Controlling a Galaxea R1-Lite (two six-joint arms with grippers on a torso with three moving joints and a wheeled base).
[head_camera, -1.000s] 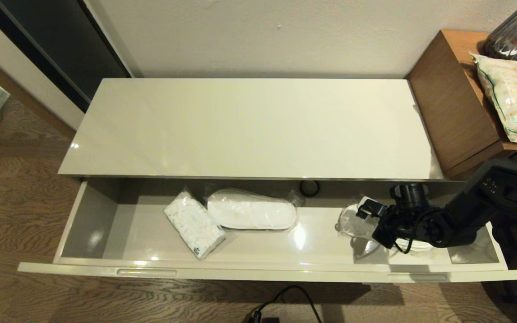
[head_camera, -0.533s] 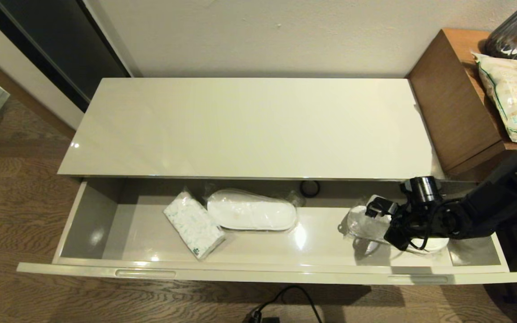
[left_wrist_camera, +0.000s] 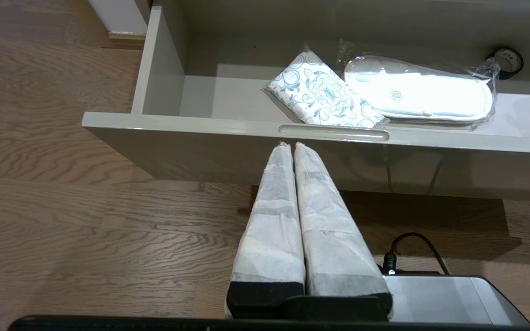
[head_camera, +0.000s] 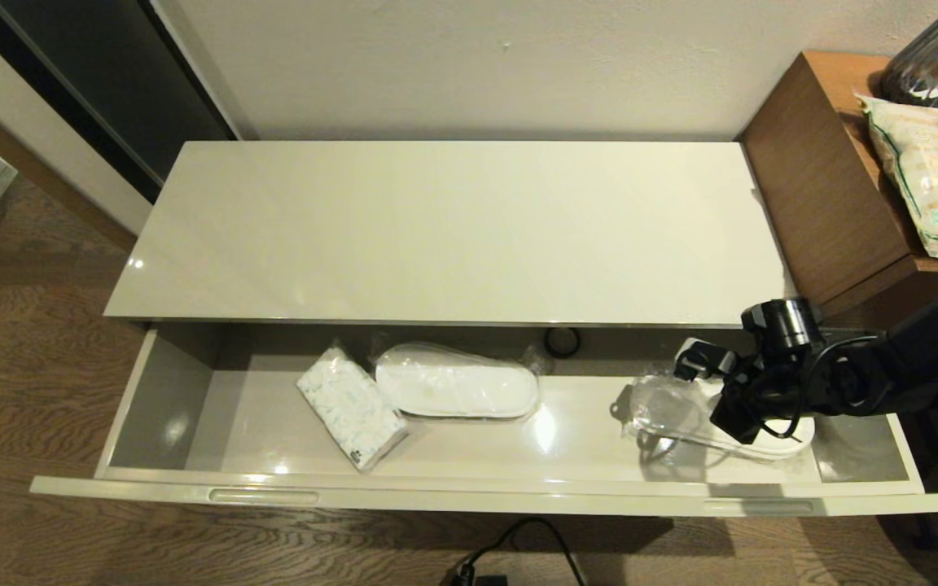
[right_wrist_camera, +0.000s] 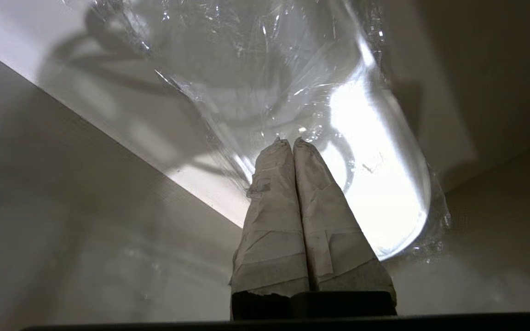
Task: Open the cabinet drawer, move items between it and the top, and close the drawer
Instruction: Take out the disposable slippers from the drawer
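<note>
Cabinet drawer (head_camera: 159, 407) stands fully open below the top (head_camera: 453, 228). Right gripper (right_wrist_camera: 287, 141) is inside the drawer's right end, fingers pressed together on the clear wrapping of 1 slipper pair (head_camera: 672, 411), which lies on the drawer floor. A 2nd slipper pair (head_camera: 457, 389) lies mid-drawer, touching a tissue pack (head_camera: 351, 407). Left gripper (left_wrist_camera: 288, 146) is parked outside the drawer front, fingers together, holding nothing.
</note>
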